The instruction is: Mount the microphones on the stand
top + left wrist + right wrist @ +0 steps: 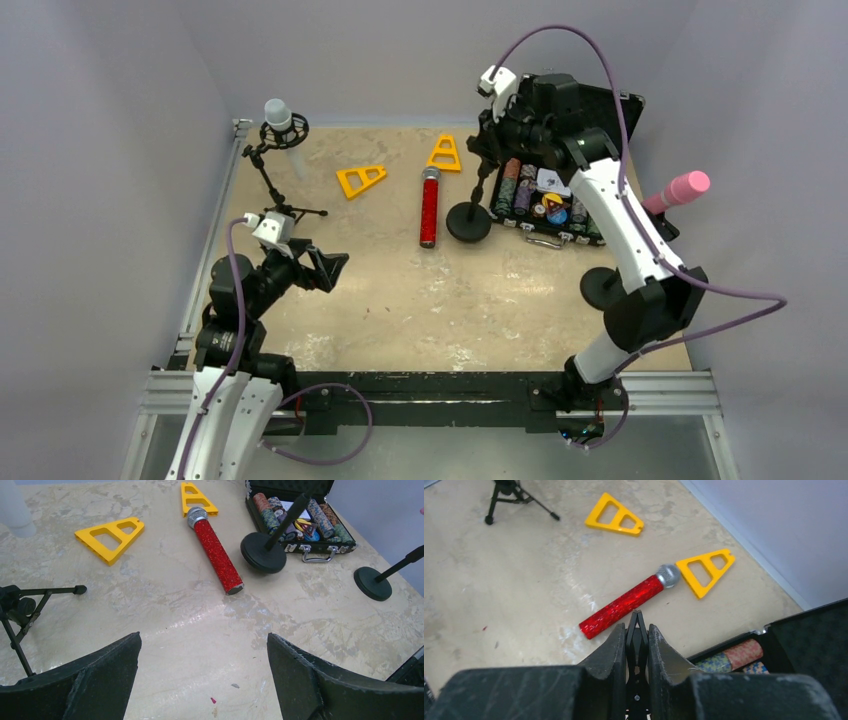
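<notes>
The glittery red microphone [430, 207] [215, 550] [621, 606] lies flat on the table, silver mesh head pointing away. Right of it hangs a round-based stand [468, 222] [263, 552], tilted. My right gripper [490, 135] [637, 627] is shut on the black clip [637, 640] at that stand's top. The white microphone [280, 118] sits in a tripod stand [272, 185] at the back left. The pink microphone [678, 190] sits on another round-based stand [603, 287] at the right. My left gripper [325, 270] [204, 645] hovers open over bare table, holding nothing.
Two yellow triangular frames [362, 179] [445, 153] lie near the back wall. An open black case of poker chips [545, 200] [300, 525] sits behind the middle stand. Grey walls close in on three sides.
</notes>
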